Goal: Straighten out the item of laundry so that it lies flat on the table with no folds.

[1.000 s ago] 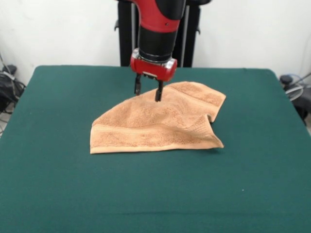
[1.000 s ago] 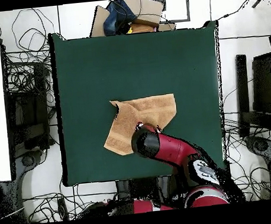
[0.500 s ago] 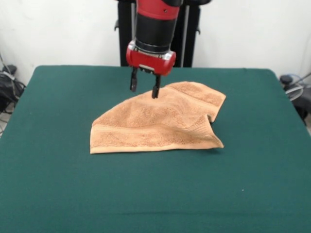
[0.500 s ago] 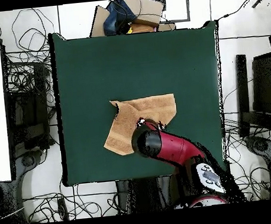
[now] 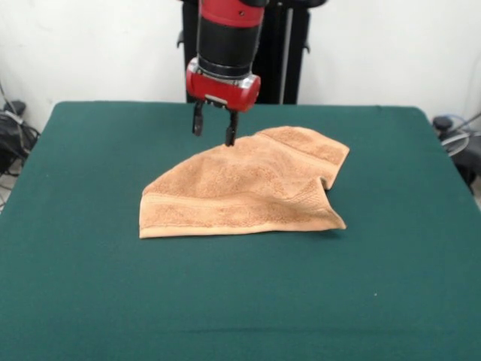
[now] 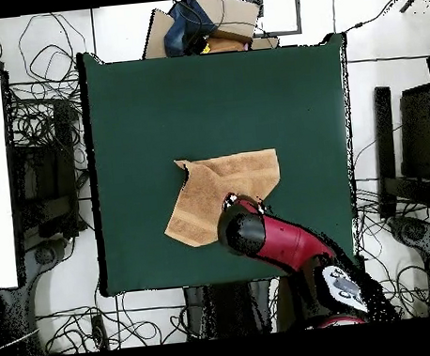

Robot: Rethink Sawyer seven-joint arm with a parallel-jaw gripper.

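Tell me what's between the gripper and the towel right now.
Nothing: in the front view the open gripper hangs just above the towel at its far edge, a bare gap between.

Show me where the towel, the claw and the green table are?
towel [image 5: 240, 197]: front view, middle of the cloth.
gripper [image 5: 213, 131]: front view, between its two open tips.
table [image 6: 211, 101]: overhead view, bare green top.

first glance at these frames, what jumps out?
The orange-tan towel stands out first: it lies rumpled near the middle of the green table, folded over on itself, with a raised crease at its right corner in the front view. Next is the red and black arm coming down from above, its gripper open and empty just above the towel's far edge.
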